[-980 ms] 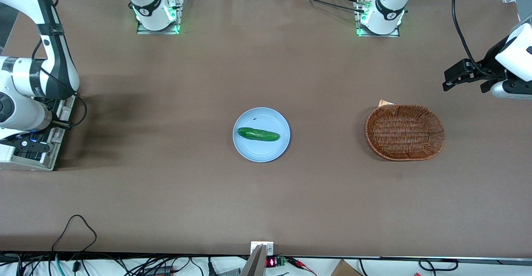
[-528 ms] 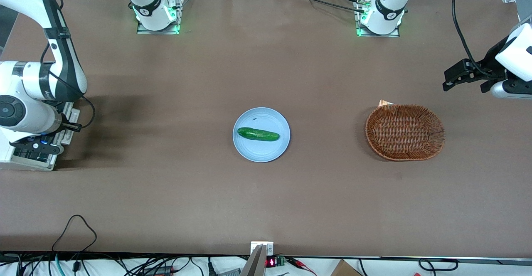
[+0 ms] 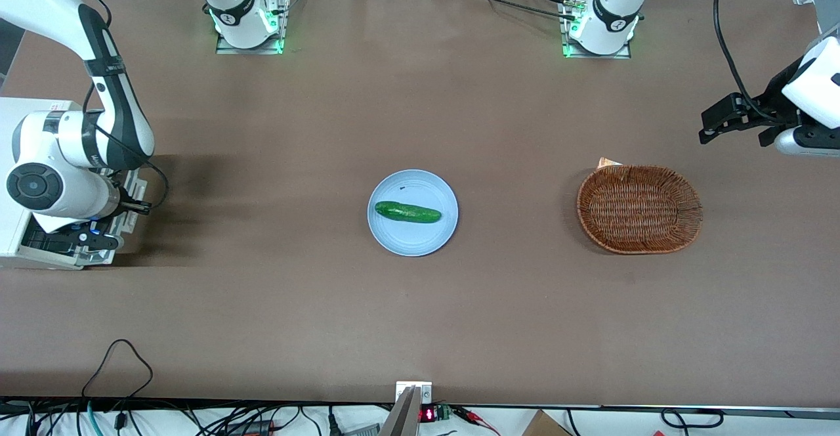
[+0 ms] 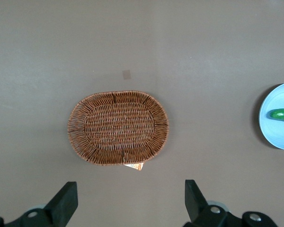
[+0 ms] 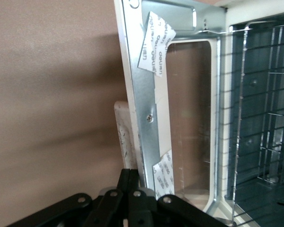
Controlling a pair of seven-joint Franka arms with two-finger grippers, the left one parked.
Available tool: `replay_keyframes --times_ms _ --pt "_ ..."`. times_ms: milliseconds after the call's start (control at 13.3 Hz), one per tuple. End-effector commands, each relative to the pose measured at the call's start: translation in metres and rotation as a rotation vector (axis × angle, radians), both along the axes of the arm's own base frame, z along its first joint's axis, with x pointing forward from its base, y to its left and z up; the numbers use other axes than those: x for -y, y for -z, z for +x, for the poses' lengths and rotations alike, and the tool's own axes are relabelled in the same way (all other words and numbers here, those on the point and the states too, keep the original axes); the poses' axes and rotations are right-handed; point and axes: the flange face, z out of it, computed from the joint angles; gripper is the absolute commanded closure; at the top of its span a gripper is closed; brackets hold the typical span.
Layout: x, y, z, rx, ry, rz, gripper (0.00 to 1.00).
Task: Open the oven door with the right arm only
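The gripper (image 5: 130, 182) is seen low at the working arm's end of the table, at the outer edge of the oven door (image 5: 149, 94). Its fingers are drawn together with hardly a gap between them, just at the end of the pale bar handle (image 5: 123, 132). Whether the bar is actually pinched or only hooked cannot be told. The door is found swung well down from the small white oven (image 3: 26, 114), so that the wire rack (image 5: 260, 104) inside is laid bare. In the front view the door (image 3: 46, 259) is seen lying out nearly flat under the wrist of the right arm (image 3: 111, 94). The step in hand is judged to be the last of the downward swing. It is best done by following the arc about the hinge rather than pulling straight out, so that the light oven is not dragged across the table. The contact is best kept square on the handle so that the bar is not let slip. The push should be eased as the door's stop is neared, since a hard push there could tip the box. The blue plate (image 3: 412, 239) with its cucumber (image 3: 407, 213) and the wicker basket (image 3: 638, 209) are set well apart, toward the parked arm's end, and are not put at risk.
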Motion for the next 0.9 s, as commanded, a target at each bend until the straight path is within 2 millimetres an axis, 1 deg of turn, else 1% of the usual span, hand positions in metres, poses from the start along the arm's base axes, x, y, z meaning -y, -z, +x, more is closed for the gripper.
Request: replay_keyframes --times_ms 0,302,829 --pt "0.035 0.016 0.001 0.011 0.010 -0.037 1.00" --pt "0.032 0.029 0.000 -0.007 0.003 -0.035 1.00" --pt "0.023 0.041 0.000 -0.027 -0.013 -0.031 1.00"
